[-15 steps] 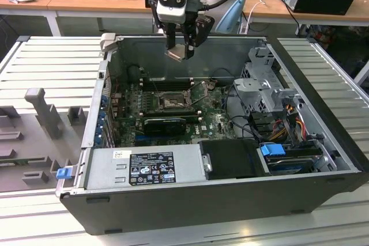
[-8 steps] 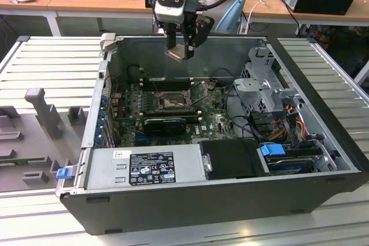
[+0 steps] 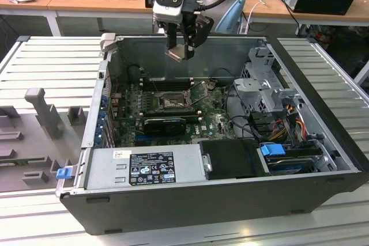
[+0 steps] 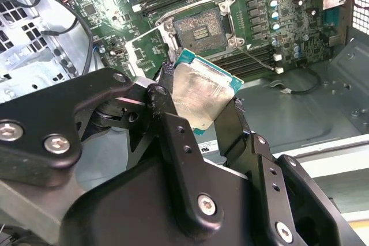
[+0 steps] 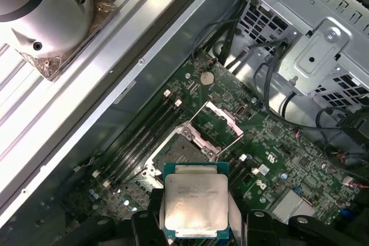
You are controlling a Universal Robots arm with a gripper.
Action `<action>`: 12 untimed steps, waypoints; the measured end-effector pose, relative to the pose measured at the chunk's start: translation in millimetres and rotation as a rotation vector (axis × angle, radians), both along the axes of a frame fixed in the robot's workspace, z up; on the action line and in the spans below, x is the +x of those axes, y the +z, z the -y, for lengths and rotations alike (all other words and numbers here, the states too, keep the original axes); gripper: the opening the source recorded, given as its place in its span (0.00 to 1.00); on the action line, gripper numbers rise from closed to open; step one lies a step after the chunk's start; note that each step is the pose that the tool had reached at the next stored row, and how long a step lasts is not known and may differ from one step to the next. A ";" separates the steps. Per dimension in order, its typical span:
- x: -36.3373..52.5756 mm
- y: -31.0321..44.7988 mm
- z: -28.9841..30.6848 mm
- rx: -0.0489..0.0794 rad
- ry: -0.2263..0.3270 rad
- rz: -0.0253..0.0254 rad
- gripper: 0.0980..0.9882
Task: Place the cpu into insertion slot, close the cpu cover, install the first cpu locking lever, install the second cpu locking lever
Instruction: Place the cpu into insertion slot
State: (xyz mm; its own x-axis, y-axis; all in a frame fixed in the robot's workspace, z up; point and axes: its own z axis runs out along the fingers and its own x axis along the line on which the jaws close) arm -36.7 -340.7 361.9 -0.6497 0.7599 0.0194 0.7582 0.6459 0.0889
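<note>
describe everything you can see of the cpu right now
The cpu is a flat square chip: a pale silver-grey metal face, looking smudged, on a green board whose rim shows. The gripper has its fingers clamped on two opposite edges, holding it tilted in the air over the open computer case, apart from the uncovered insertion slot below. Nothing else touches it.
</note>
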 end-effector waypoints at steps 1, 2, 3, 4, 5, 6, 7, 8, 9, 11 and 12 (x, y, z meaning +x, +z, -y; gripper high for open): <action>0.0 0.0 0.0 0.000 -0.003 0.0000 0.48; 0.0 0.0 0.0 0.000 -0.009 0.0000 0.48; 0.0 0.0 0.0 0.000 -0.012 0.0000 0.48; 0.0 0.0 0.0 0.000 -0.015 0.0000 0.48; 0.0 0.0 0.0 0.000 -0.017 0.0001 0.48; 0.0 0.0 0.0 0.000 -0.020 0.0000 0.48; 0.0 0.0 0.0 0.000 -0.023 0.0000 0.48; 0.0 0.0 0.0 0.000 -0.025 0.0000 0.48; 0.0 0.0 0.0 0.000 -0.029 0.0000 0.48; 0.0 0.0 0.0 0.000 -0.035 0.0000 0.48; 0.0 0.0 0.0 0.000 -0.038 0.0000 0.48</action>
State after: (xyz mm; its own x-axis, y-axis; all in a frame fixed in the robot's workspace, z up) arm -36.7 -340.7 361.9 -0.6206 0.7839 0.0194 0.7820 0.6169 0.0889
